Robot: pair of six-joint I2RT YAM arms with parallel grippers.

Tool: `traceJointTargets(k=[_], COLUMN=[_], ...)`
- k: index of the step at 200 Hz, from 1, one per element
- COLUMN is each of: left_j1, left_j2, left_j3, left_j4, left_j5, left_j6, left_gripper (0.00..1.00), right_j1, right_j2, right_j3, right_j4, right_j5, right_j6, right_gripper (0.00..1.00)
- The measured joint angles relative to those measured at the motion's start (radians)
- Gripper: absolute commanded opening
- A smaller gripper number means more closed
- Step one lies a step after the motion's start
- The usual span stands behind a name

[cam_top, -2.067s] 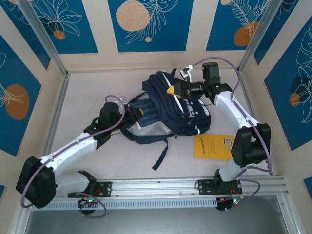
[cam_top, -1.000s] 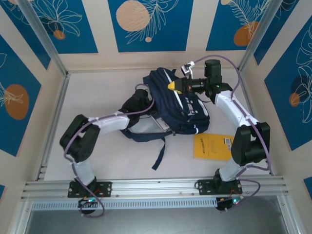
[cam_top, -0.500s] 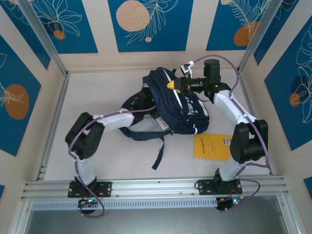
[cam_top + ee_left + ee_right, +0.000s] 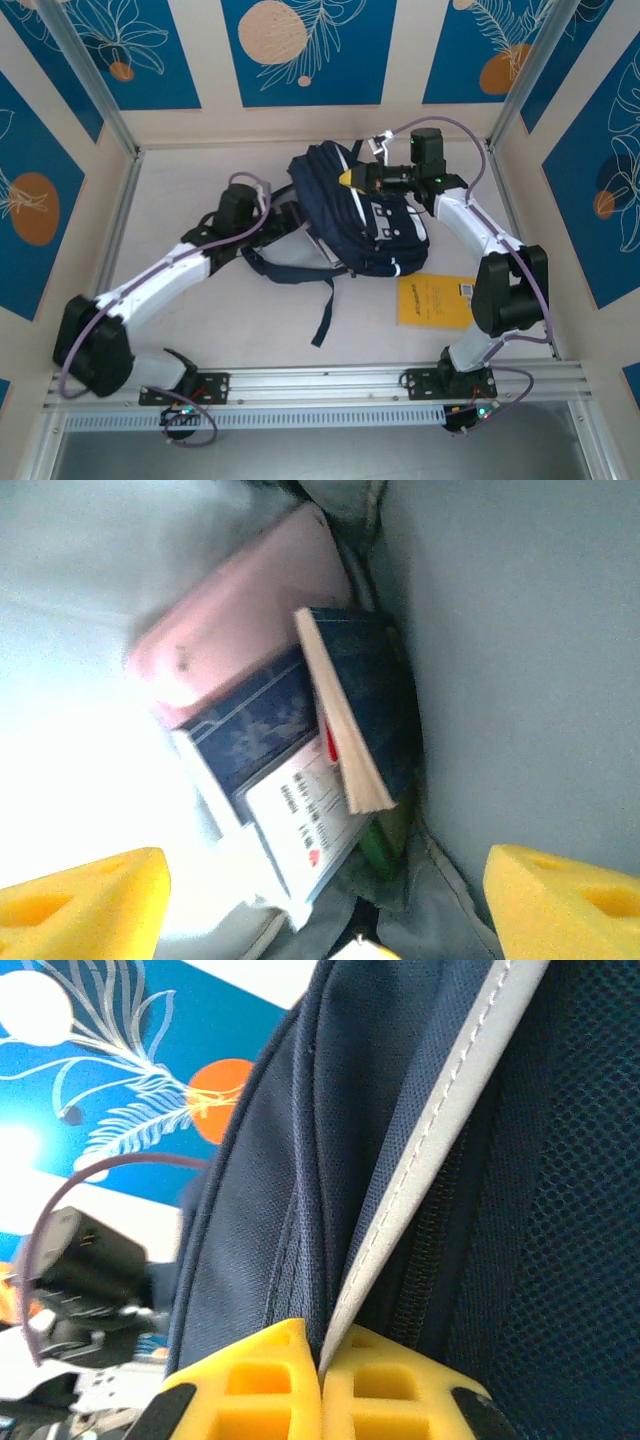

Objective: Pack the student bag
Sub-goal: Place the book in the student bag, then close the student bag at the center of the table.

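The student bag [image 4: 375, 225] lies on its side at the middle of the table, mouth facing left. My right gripper [image 4: 350, 177] holds its upper rim; in the right wrist view the yellow fingers [image 4: 322, 1380] are shut on a white-striped fold of the student bag [image 4: 260, 1160]. My left gripper [image 4: 287, 217] is at the mouth. In the left wrist view it stands open [image 4: 325, 920], with nothing between its fingertips [image 4: 80, 900]. Beyond it, inside the bag, lie a dark blue book [image 4: 360, 700], a pink flat case [image 4: 240, 620] and a white printed card [image 4: 305, 820].
A yellow booklet [image 4: 437, 300] lies flat on the table to the right of the bag, near the right arm's elbow. A dark strap [image 4: 328, 315] trails from the bag toward the near edge. Metal frame posts and walls close in the table.
The left gripper pushed a blue book into the bag, opened and let it go. The left arm has since drawn back left to the bag's mouth. The right gripper kept its hold.
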Motion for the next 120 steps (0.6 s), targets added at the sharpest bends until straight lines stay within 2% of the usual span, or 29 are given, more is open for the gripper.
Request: traceJointTargets(k=[29,58,95,105,120], left_j1=[0.033,0.033,0.033,0.033,0.033], left_j2=[-0.205,-0.286,-0.357,-0.376,-0.388], left_j3=[0.015,0.091,0.068,0.045,0.02], left_j4=[-0.15,-0.272,-0.357,-0.365,-0.37], left_j5=[-0.054,-0.055,-0.101,-0.114,-0.123], left_j6=[0.124,0.274,0.408,0.424,0.444], left_gripper=[0.82,0.82,0.82,0.82,0.82], right_j1=[0.08,0.162,0.243,0.258,0.273], right_j2=[0.037,0.14,0.271,0.291,0.297], right_j3=[0.064,0.145,0.264,0.288,0.305], right_j4=[-0.085,-0.137,-0.234,-0.265,-0.31], right_j5=[0.151,0.267,0.394,0.439,0.509], right_j6=[-0.063,-0.099,-0.187,-0.216,-0.251], right_gripper=[0.03,0.1,0.46,0.52,0.56])
